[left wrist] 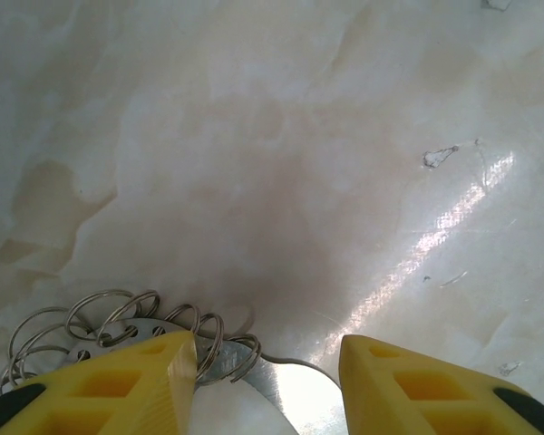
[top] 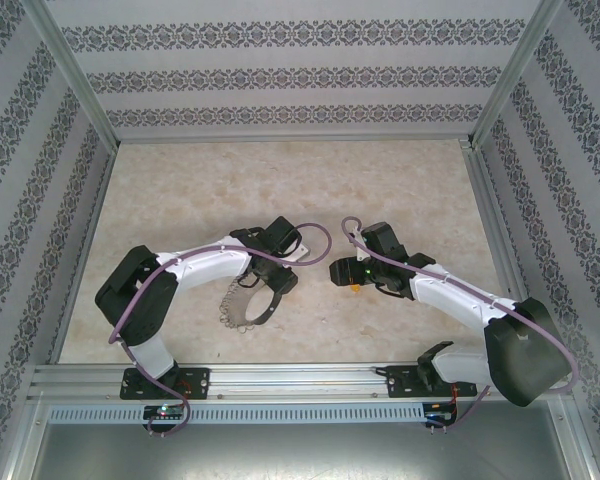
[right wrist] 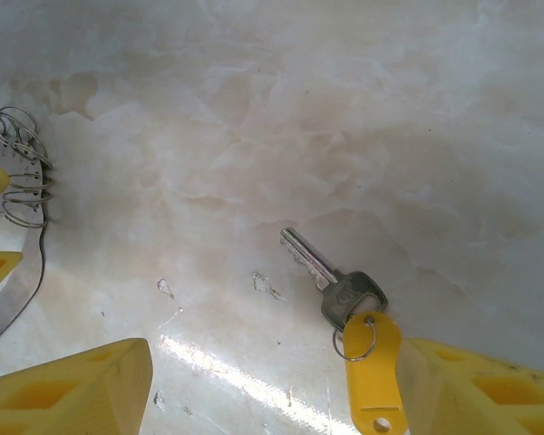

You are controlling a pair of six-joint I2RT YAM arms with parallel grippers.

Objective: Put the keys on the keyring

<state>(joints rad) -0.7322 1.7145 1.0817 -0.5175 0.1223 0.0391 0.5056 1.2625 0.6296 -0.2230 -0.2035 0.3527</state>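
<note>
On your left, the left gripper (left wrist: pixel 267 362) stands half open, low over the marbled table (top: pixel 280 180). Its left finger (left wrist: pixel 136 381) sits on the keyring (left wrist: pixel 131 331), and the flat silver band of the ring curves into the gap as far as the other finger. From above you see the keyring (top: pixel 238 303) on the near side of this gripper. On your right, the right gripper (right wrist: pixel 272 353) is wide open and grips nothing. The key (right wrist: pixel 331 276) lies flat on the table between its fingers, and its yellow tag (right wrist: pixel 374 367) is just beside the right finger (right wrist: pixel 471 390).
</note>
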